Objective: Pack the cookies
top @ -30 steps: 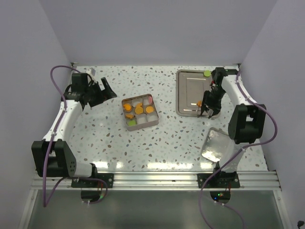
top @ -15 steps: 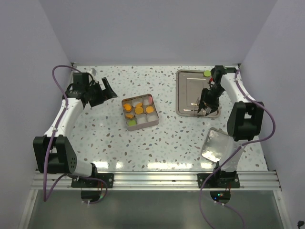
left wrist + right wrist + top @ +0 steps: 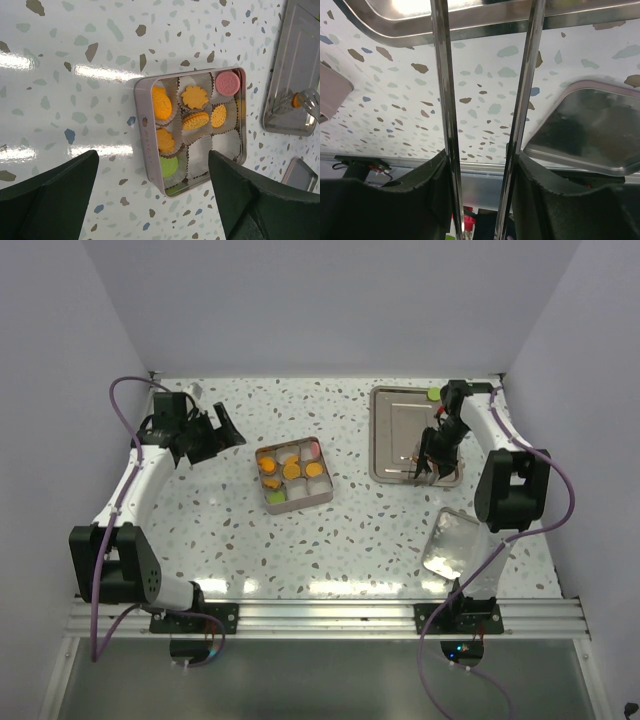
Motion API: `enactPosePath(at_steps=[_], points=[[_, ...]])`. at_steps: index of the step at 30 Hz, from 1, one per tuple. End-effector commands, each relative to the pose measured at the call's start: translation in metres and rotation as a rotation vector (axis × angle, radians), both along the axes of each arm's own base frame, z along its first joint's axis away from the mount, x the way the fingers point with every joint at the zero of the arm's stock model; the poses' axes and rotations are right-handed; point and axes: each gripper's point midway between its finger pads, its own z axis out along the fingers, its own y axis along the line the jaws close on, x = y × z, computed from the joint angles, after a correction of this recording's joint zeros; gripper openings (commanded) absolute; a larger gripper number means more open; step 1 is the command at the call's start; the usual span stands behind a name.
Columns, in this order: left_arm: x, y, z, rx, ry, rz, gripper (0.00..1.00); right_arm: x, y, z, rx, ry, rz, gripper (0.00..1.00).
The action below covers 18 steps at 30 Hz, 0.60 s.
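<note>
Reaching over tray (image 3: 395, 435), right gripper (image 3: 428, 468), tongs (image 3: 447, 125) apart

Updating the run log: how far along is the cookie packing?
Done: seven cookies in paper cups in the tin. In hand: tongs in the right gripper are at an orange cookie on the tray; grip unclear. Left: that one, the green cookie on the tray's far rim, the lid.

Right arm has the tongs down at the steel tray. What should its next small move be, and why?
Probably lift the tongs straight up a little. The left wrist view shows an orange cookie seemingly pinched at their tips over the tray, and the tin has empty paper cups waiting.
</note>
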Motion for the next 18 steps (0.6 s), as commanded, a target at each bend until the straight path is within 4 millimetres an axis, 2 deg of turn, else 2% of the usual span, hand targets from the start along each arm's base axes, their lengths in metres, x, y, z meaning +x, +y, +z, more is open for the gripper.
enactPosePath(at_steps=[1, 11, 18], points=[[0.014, 0.002, 0.017, 0.022, -0.074, -0.009, 0.96, 0.002, 0.005, 0.008, 0.026, -0.02, 0.014, 0.45], [0.015, 0.001, 0.017, 0.019, -0.078, -0.008, 0.96, -0.019, 0.012, 0.011, 0.068, 0.012, 0.032, 0.43], [0.013, 0.0, 0.017, 0.014, -0.076, -0.011, 0.96, -0.011, 0.017, 0.032, 0.091, -0.044, 0.022, 0.39]])
